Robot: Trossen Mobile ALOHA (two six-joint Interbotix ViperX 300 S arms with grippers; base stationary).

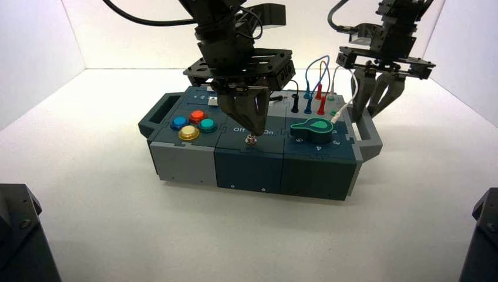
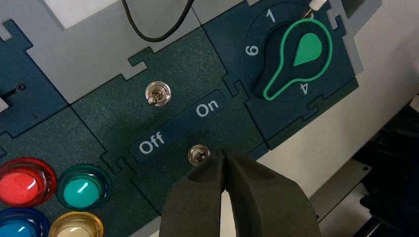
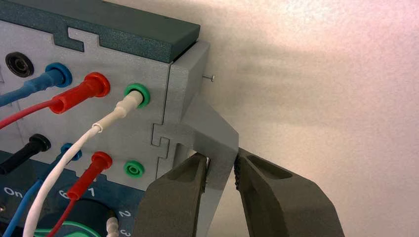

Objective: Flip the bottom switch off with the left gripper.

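And there was the left gripper (image 1: pixel 256 133), an end effector pinched narrow, its two fingers drawn into one wedge and nothing seen between them! It pointed down, its fingers slanting toward five o'clock in the high view, and its tip hung right by the bottom switch (image 1: pixel 251 140); whether the two touched, I couldn't tell. The left arm (image 1: pixel 217 38) reached in from twelve o'clock, its wrist above the box (image 1: pixel 249 170) and its broad crossbar nearly level.

Out from that switch, the Off and On lettering (image 2: pixel 176 126) ran just beyond toward twelve, with the upper switch (image 2: pixel 158 94) on the lettering's other side. At nine to ten o'clock sat the four buttons (image 1: pixel 189 133), red, blue, green and yellow; at three, the green-edged black knob (image 1: pixel 312 130); at one to two, the plugged wires (image 1: pixel 321 97).

And farther out, at two o'clock, the right gripper (image 1: pixel 369 110)! That end effector stood wide, pointing down, fingers apart with the grey handle (image 3: pixel 212 133) at the box's three-o'clock end showing between them; a firm grip, I couldn't tell. Under it all lay the pale surface (image 1: pixel 194 235).
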